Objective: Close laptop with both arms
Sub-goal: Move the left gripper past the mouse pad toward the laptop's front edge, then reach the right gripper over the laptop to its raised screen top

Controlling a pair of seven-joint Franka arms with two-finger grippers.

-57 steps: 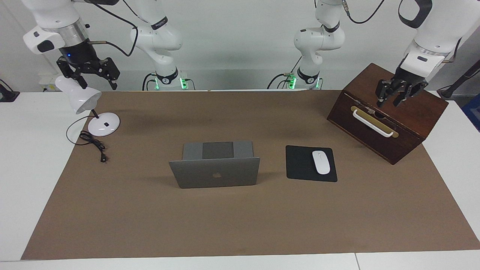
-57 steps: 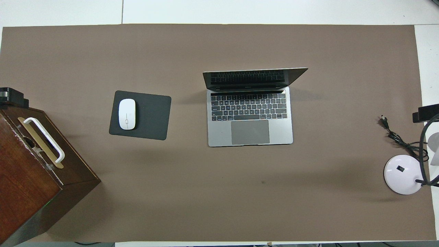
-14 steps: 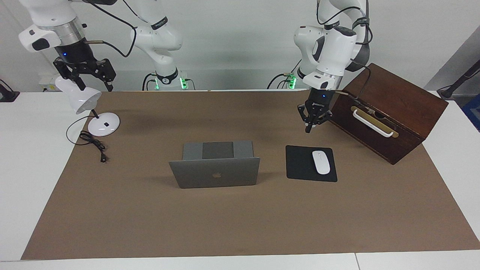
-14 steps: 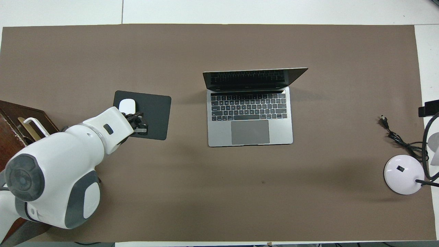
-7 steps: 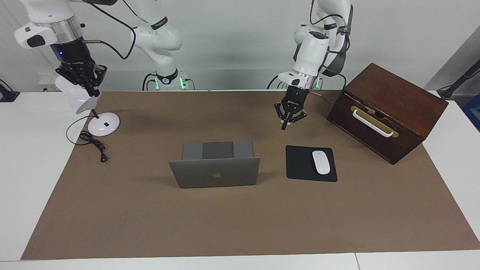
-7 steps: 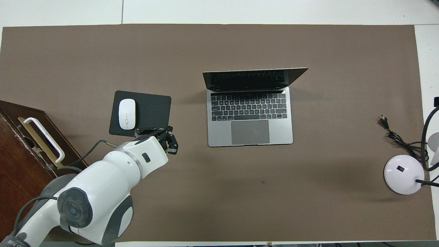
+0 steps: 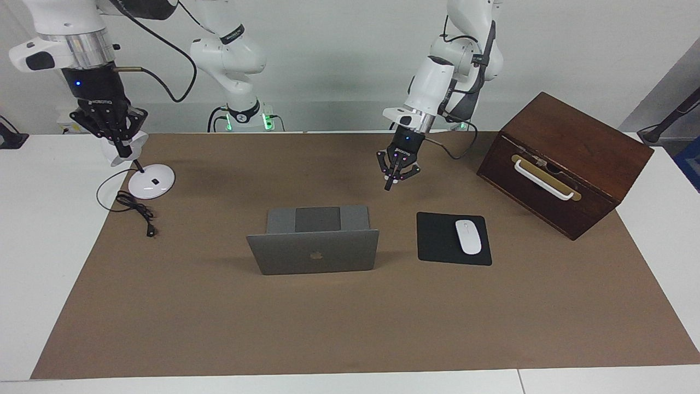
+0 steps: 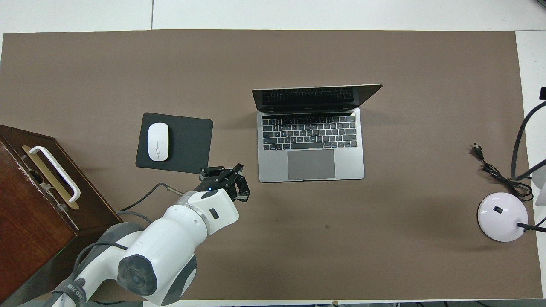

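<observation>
Laptop [image 7: 313, 250] sits open mid-mat [image 7: 350, 328], long axis along the table's length, screen facing the robots. I see my left gripper [image 7: 389, 186], fingers together, over bare mat beside the laptop's front corner, having swung in from above the wooden box [image 7: 563, 164]. My right gripper [image 7: 124, 151], now pinched shut, hangs over the lamp [image 7: 147, 183].

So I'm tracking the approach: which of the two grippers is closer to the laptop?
The left gripper, up over the mat between the laptop and the mouse pad. The right gripper hangs over the desk lamp.
</observation>
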